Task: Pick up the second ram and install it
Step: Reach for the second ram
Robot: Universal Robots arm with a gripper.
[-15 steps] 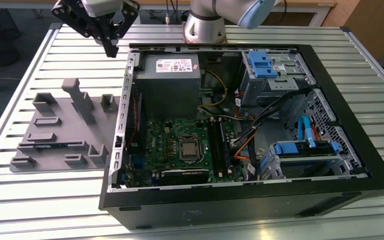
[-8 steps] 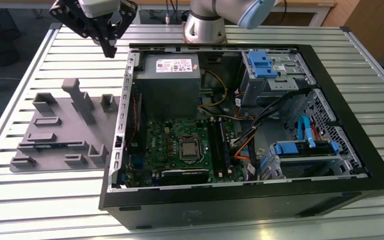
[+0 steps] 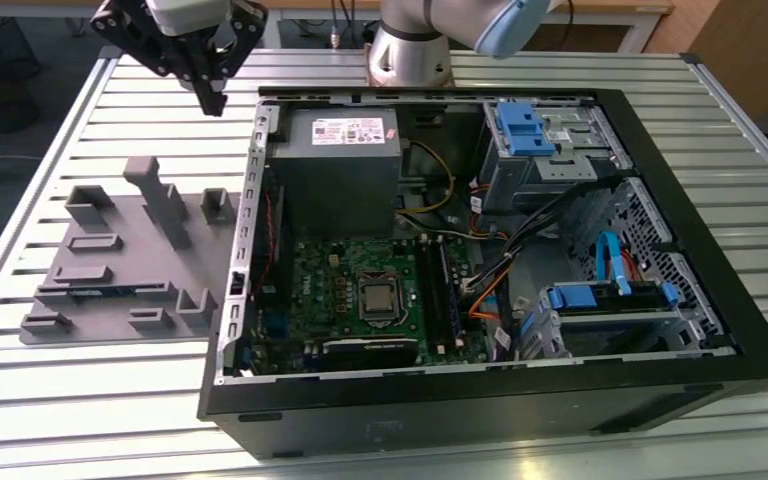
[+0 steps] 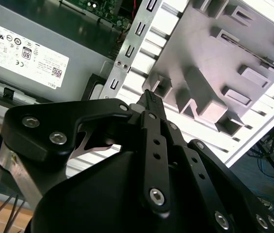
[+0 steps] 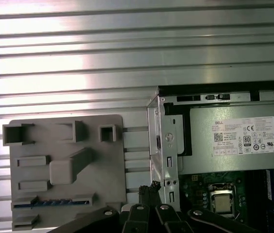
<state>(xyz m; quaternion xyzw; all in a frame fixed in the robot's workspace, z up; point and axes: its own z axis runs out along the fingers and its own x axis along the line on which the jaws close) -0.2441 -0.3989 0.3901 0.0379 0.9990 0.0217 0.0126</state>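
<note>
Above the slatted counter, just off the far corner of the open computer case, your gripper hangs with its fingers drawn together and nothing between them. Both wrist views show the tips meeting in a point.

Beneath it and toward the exterior view's left lies the grey holder. The second ram stands on edge in a long slot at the holder's near end, well apart from your gripper. In the first wrist view it shows as a thin blue strip sunk between the slot's walls.

Little of the stick stands proud of the slot, so I judge the grasp needs care:
- Spread the fingers before you descend.
- Line them up across the stick's thin faces, not along its length.
- Come down near its middle so it lifts level.
- Pull straight up out of the slot; a tilted pull could jam it against the walls or drag the holder.

Beyond the holder, inside the case, the power supply sits above the green motherboard, with the black slot rails beside the processor socket.
</note>
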